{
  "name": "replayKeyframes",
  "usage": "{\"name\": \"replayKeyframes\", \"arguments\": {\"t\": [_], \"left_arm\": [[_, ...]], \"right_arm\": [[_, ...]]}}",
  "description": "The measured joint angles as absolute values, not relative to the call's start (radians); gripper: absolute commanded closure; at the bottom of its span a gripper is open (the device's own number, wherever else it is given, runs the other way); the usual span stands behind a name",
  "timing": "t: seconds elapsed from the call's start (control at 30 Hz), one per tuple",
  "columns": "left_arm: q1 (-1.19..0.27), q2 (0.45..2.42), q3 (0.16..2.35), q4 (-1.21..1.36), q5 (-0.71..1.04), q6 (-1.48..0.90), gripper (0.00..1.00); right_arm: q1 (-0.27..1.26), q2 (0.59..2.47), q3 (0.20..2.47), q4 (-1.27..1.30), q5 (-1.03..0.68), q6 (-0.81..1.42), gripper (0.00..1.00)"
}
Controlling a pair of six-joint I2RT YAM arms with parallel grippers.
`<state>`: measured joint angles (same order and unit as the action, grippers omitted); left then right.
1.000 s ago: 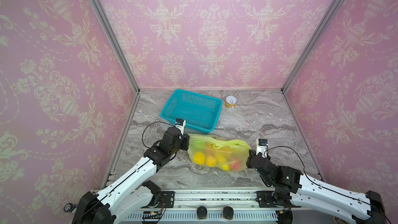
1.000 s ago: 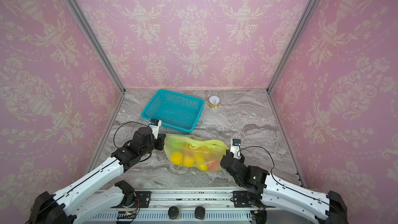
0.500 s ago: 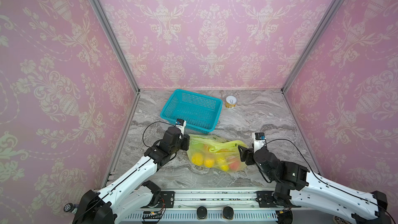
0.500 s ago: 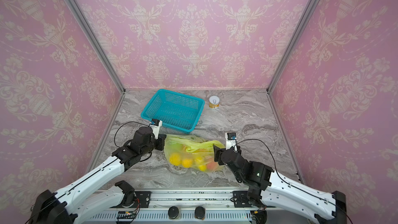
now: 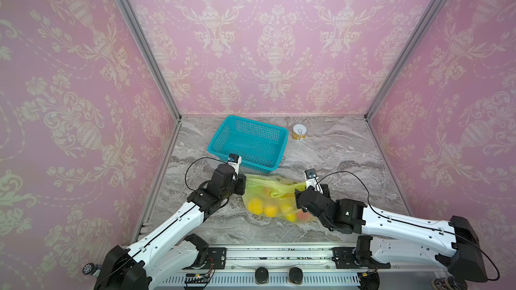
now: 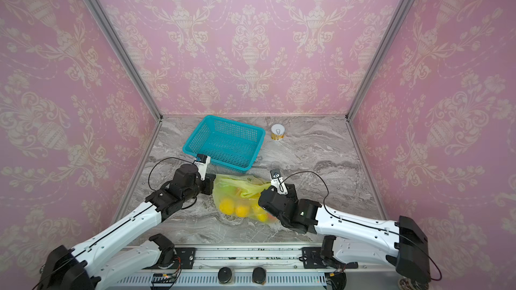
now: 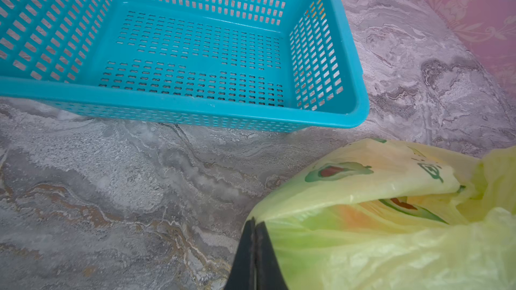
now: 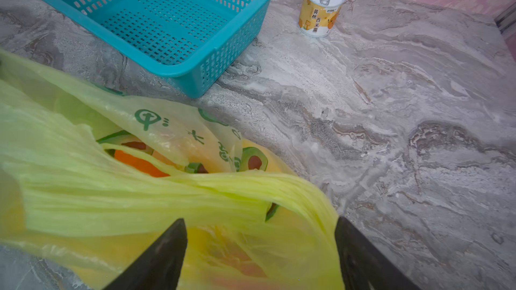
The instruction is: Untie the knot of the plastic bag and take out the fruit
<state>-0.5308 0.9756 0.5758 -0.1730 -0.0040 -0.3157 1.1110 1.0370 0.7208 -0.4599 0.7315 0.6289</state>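
**Grey marbled tabletop point(image 5: 349, 160) in a pink-papered booth, with a bag of fruit between your two arms**

The thin, translucent yellow-green plastic bag point(image 5: 275, 191) lies near the front of the table, just in front of the teal plastic mesh basket point(image 5: 222, 135). Yellow and orange fruit point(image 5: 255, 207) show through its film. Your left gripper point(image 7: 254, 221) is closed tight, pinching the bag's edge. Your right gripper point(image 8: 260, 220) is spread wide, its black fingers point(image 8: 156, 258) either side of a bunched strip of the bag, gripping nothing. A small white-topped yellow can point(image 5: 299, 131) stands beside the basket's far corner.

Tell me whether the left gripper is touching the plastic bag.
Touching: the left wrist view shows the left gripper shut on the plastic bag.
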Motion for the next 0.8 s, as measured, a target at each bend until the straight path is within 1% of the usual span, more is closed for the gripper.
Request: {"name": "replayKeyframes", "arguments": {"t": [0.17,0.27,0.47,0.57,0.6,0.67,0.7,0.73,0.77,0.8], "left_arm": [[-0.531,0.963,0.576,-0.175,-0.002,-0.316,1.0],[-0.531,0.955,0.576,-0.176,-0.001,-0.316,1.0],[-0.531,0.954,0.576,-0.177,-0.002,-0.316,1.0],[-0.531,0.954,0.576,-0.178,-0.001,-0.316,1.0],[-0.531,0.954,0.576,-0.178,-0.001,-0.316,1.0],[-0.531,0.954,0.576,-0.179,-0.001,-0.316,0.97],[-0.531,0.954,0.576,-0.18,-0.001,-0.316,0.92],[-0.531,0.954,0.576,-0.181,-0.001,-0.313,0.85],[-0.531,0.953,0.576,-0.181,-0.001,-0.313,0.77],[-0.531,0.95,0.576,-0.183,0.0,-0.307,0.67]], "right_arm": [[0.995,0.931,0.685,-0.44,0.702,0.628,0.2],[0.948,0.926,0.656,-0.428,0.666,0.626,0.2],[0.904,1.005,0.647,-0.389,0.575,0.615,0.34],[0.896,1.047,0.647,-0.367,0.545,0.61,0.39],[0.896,1.055,0.647,-0.36,0.537,0.607,0.43],[0.892,1.065,0.647,-0.348,0.522,0.603,0.56],[0.891,1.069,0.647,-0.345,0.518,0.598,0.69],[0.888,1.072,0.647,-0.342,0.514,0.598,0.81],[0.884,1.074,0.647,-0.34,0.51,0.603,0.89],[0.879,1.075,0.647,-0.339,0.507,0.599,0.96]]}}
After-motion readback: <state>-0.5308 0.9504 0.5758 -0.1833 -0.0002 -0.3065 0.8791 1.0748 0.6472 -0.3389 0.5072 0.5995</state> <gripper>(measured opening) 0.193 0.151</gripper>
